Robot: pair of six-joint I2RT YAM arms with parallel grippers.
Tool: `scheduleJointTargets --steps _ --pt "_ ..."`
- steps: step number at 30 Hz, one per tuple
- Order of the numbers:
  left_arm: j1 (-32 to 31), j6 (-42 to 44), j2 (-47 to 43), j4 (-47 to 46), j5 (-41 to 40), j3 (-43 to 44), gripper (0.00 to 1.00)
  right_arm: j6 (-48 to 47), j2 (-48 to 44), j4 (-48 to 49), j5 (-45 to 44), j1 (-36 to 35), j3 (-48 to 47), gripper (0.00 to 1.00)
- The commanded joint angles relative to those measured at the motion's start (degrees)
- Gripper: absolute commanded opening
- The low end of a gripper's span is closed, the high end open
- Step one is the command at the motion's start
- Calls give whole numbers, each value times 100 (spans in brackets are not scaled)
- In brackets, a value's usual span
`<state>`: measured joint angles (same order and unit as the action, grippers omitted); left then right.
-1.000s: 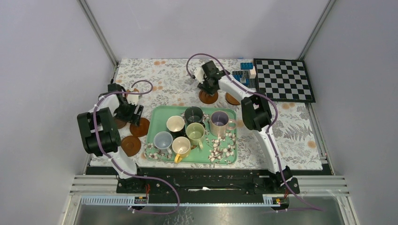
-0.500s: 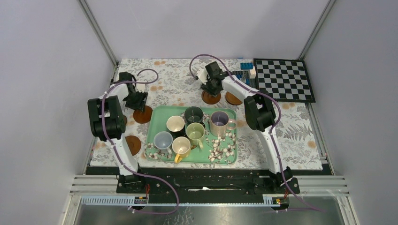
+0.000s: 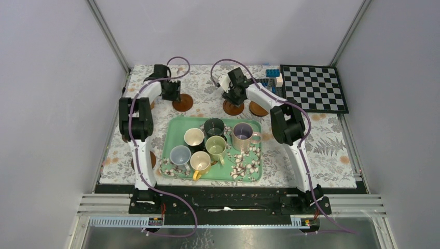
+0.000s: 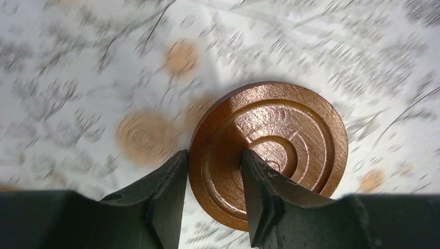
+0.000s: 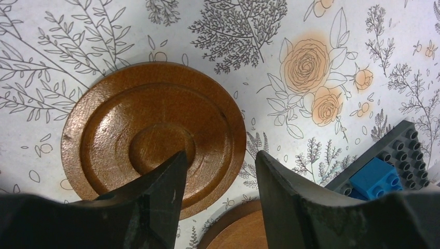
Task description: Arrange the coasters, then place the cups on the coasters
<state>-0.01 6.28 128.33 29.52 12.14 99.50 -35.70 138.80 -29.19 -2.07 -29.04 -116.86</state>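
Observation:
My left gripper (image 3: 171,92) is at the far left of the cloth, closing on the rim of a reddish-brown coaster (image 3: 182,102). In the left wrist view one finger is outside that coaster (image 4: 290,129) and the other inside it. My right gripper (image 3: 234,93) hangs open over a second coaster (image 3: 233,108), and a third coaster (image 3: 257,109) lies beside it. In the right wrist view its fingers straddle the rim of the coaster (image 5: 129,124) without touching. The cream (image 3: 194,137), dark green (image 3: 213,126), pinkish (image 3: 242,136), olive (image 3: 216,147), pale blue (image 3: 180,154) and yellow (image 3: 200,162) cups stand on the tray.
The green floral tray (image 3: 179,124) fills the middle of the cloth. A chessboard (image 3: 314,88) and grey-blue bricks (image 3: 270,78) sit at the far right, close to the right gripper. Another coaster (image 3: 154,157) peeks out behind the left arm.
The left arm swung from the left edge to the far side, its jaws closing on a coaster that travels with it. The right gripper eased slightly wider over its coaster.

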Motion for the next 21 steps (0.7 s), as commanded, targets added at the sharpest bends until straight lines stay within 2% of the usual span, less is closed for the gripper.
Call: scheduleJointTargets --steps 1,9,21 --pt "-402 -734 511 -69 492 283 41 508 -137 -246 111 196 -268 60" --pt "-1089 -909 556 -64 765 334 41 1137 -176 -378 732 328 -1111 62" --pt "-1199 -1156 266 -92 717 -42 39 1329 -136 -519 1032 328 -1432 63"
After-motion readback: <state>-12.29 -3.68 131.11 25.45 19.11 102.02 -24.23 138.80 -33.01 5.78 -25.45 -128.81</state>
